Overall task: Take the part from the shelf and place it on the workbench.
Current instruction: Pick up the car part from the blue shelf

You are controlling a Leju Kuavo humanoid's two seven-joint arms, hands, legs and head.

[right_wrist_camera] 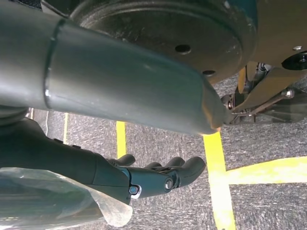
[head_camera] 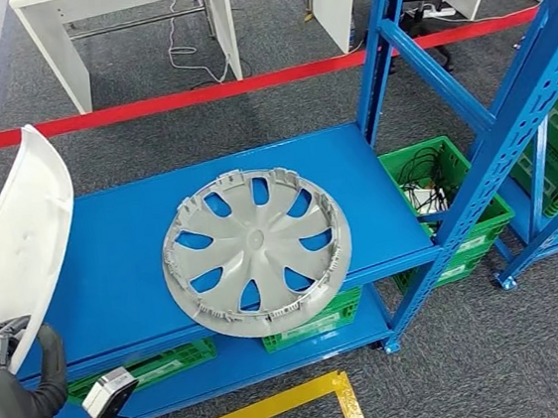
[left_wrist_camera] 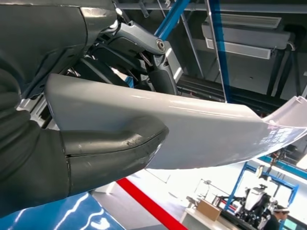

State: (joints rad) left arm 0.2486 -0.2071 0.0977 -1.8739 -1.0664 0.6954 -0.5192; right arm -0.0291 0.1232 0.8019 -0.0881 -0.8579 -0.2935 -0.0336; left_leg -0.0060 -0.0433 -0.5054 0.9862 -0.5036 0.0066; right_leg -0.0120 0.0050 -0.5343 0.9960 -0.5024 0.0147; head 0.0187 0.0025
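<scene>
- Head view gives you the blue shelf [head_camera: 115, 256] across the middle, its upper deck wide and flat, with blue uprights rising at the right.
- On that deck you see a grey wheel cover [head_camera: 256, 249] lying flat, inner side up, its near rim reaching the deck's front edge.
- At the left edge you have the part [head_camera: 19, 241], a white curved panel, standing roughly upright and off the deck, its lower end down at the left hand [head_camera: 0, 348].
- Your left wrist view shows that hand [left_wrist_camera: 108, 148] gripping the part [left_wrist_camera: 203, 129]: the thick grey thumb lies along one face, and the darker fingers [left_wrist_camera: 145, 52] press the other face.
- Green crates [head_camera: 448, 201] sit on the lower level, one at the right holding black cables, others under the deck's front edge.
- Red tape [head_camera: 196, 95] runs across the grey carpet behind the shelf, and yellow floor tape [head_camera: 282, 408] marks the carpet in front of it.
- Your right wrist view shows the right hand [right_wrist_camera: 159, 175] hanging over carpet and yellow tape [right_wrist_camera: 217, 177], holding nothing, its dark fingers stretched out and only slightly curled.
</scene>
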